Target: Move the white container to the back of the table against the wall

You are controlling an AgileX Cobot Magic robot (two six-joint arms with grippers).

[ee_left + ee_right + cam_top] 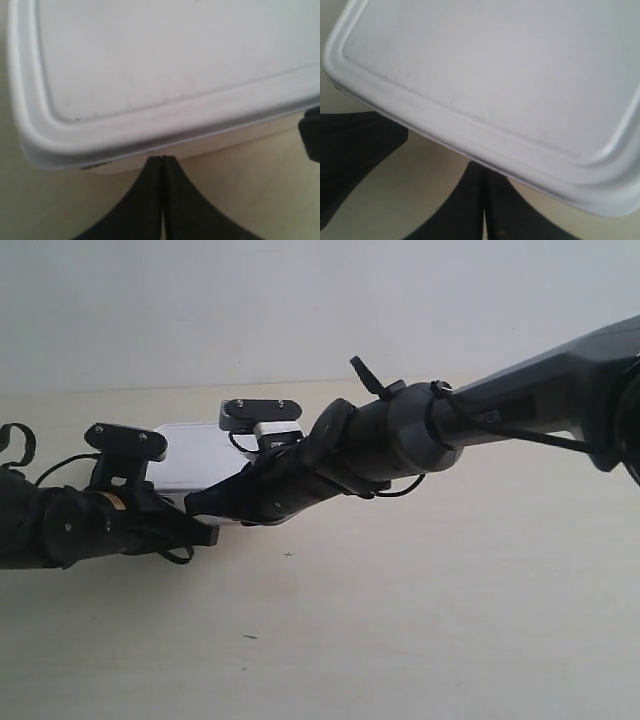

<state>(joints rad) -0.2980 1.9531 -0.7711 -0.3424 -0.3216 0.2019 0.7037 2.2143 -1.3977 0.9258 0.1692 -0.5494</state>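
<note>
The white container (pixel 200 455) lies on the table (pixel 400 620), a short way in front of the wall (pixel 300 300), and both arms cover much of it. In the left wrist view its lid (pixel 175 60) fills the upper part of the frame. My left gripper (pixel 161 159) is shut, its tips against the side wall just under the lid rim. My right gripper (pixel 485 167) is shut too, its tips tucked under the rim of the white container (pixel 495 70). In the exterior view, both arms' fingers meet at the container's near edge.
The arm at the exterior view's right (pixel 450 420) reaches across the middle of the table. The arm at the exterior view's left (pixel 70 525) lies low by the container. A few dark specks (pixel 289 555) mark the pale wood.
</note>
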